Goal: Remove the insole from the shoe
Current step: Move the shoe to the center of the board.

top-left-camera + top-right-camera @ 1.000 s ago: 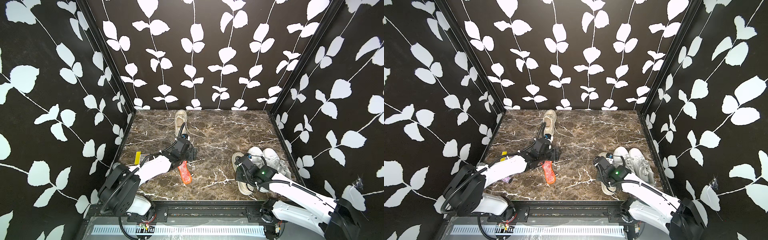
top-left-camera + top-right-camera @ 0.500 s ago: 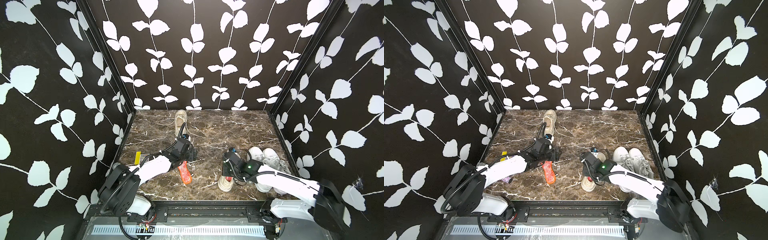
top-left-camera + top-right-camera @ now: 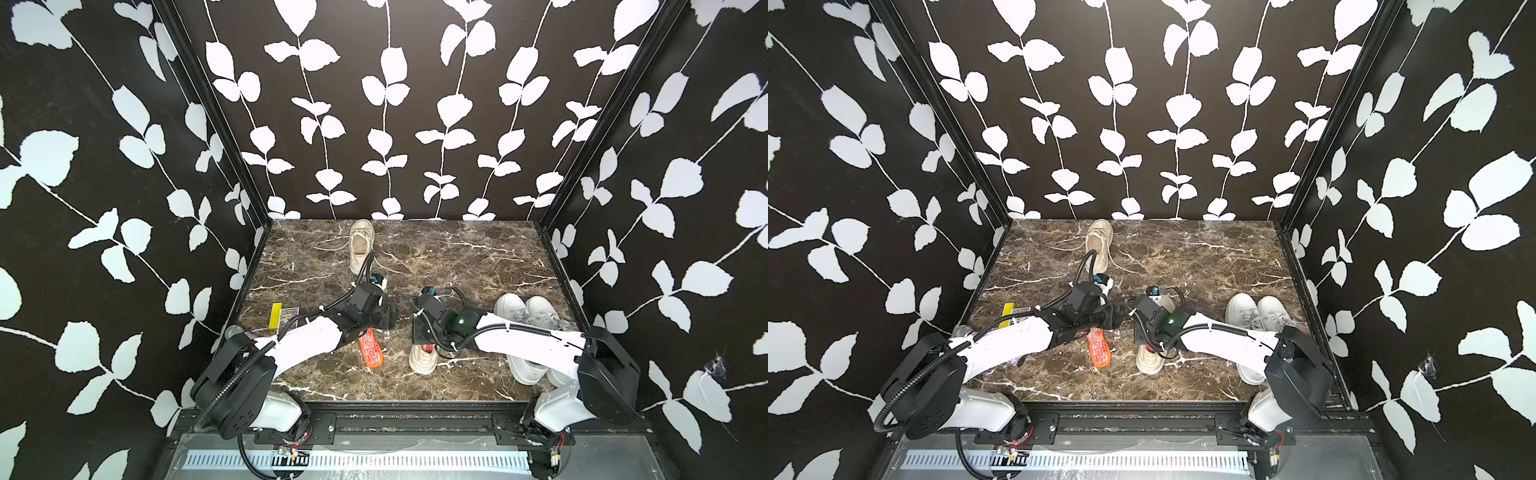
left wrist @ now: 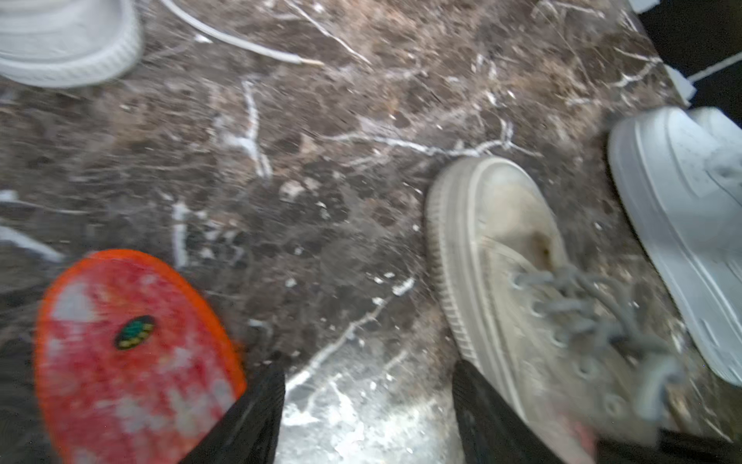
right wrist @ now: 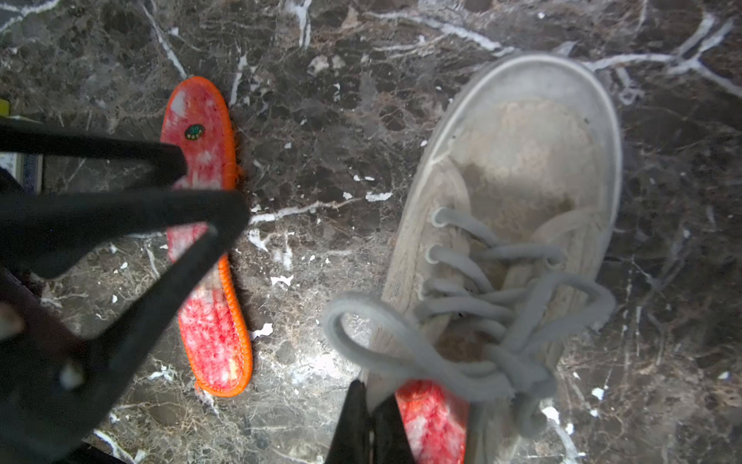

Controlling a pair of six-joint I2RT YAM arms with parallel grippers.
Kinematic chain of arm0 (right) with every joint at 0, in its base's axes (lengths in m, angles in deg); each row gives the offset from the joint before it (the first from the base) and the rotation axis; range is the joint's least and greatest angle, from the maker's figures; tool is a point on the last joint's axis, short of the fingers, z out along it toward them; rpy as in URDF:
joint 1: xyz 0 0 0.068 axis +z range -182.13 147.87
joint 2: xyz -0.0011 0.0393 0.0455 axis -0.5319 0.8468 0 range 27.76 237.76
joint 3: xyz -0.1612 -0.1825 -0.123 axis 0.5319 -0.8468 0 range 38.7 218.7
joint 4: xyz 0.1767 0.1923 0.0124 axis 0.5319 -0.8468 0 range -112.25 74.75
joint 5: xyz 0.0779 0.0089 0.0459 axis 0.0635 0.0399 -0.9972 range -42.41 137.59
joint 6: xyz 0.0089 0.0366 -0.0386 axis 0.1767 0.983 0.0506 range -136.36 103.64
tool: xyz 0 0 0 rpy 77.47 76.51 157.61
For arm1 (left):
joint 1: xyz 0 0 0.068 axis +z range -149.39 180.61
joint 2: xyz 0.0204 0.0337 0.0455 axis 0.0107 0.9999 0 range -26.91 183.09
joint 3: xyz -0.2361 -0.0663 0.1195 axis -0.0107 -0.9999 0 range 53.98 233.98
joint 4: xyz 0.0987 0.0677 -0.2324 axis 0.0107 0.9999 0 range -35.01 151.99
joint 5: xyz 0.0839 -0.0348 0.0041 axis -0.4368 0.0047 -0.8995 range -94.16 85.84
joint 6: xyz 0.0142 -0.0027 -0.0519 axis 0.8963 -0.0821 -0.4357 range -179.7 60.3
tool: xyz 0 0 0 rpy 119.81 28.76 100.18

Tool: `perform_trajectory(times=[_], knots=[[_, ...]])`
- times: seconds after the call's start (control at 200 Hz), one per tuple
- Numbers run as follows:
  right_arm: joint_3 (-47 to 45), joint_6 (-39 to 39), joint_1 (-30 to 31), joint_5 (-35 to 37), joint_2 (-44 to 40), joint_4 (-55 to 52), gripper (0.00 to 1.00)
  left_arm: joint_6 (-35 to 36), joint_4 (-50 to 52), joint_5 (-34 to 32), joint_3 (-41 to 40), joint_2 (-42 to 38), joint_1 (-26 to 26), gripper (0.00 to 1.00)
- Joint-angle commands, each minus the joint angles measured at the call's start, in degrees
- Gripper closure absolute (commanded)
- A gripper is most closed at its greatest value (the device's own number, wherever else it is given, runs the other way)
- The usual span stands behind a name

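Note:
A worn beige shoe (image 3: 423, 358) (image 3: 1148, 359) lies near the front middle of the marble table (image 3: 478, 257). My right gripper (image 5: 371, 422) (image 3: 419, 337) is shut on the side wall at its opening. Inside the shoe (image 5: 522, 168) a red insole (image 5: 431, 418) shows next to the fingers. Another red insole with an orange rim (image 3: 371, 351) (image 5: 213, 333) lies flat on the table to the left of the shoe. My left gripper (image 4: 369, 418) (image 3: 388, 318) hovers open over bare marble between that loose insole (image 4: 128, 361) and the shoe (image 4: 522, 281), holding nothing.
A second beige shoe (image 3: 360, 245) with loose laces lies at the back. A pair of white sneakers (image 3: 523, 311) stands at the right under my right arm. A yellow strip (image 3: 275, 316) and a small card (image 3: 289, 314) lie by the left wall. Patterned walls close three sides.
My right arm has dragged the beige shoe leftward from beside the white sneakers to the table's middle. My left gripper's jaws have narrowed a little; that arm has stayed in place.

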Motion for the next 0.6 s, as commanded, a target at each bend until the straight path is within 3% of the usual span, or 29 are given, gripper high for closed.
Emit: perform_trajectory(times=[0.0, 0.09, 0.32, 0.595], knots=[[1.11, -0.54, 0.32, 0.49, -0.45, 1.59, 1.0, 0.67, -1.45, 0.65, -0.64, -1.35, -1.08, 0.32], [0.82, -0.92, 0.43, -0.07, -0.51, 1.82, 1.0, 1.03, -1.62, 0.66, -0.39, -1.13, -1.87, 0.33], [0.23, -4.77, 0.43, -0.27, -5.79, -0.21, 0.72, 1.93, -0.34, 0.49, -0.14, -1.8, -3.38, 0.35], [-7.47, -7.58, 0.16, 7.34, -18.58, -3.48, 0.68, 5.47, 1.24, -1.98, -1.67, -5.44, -8.79, 0.39]])
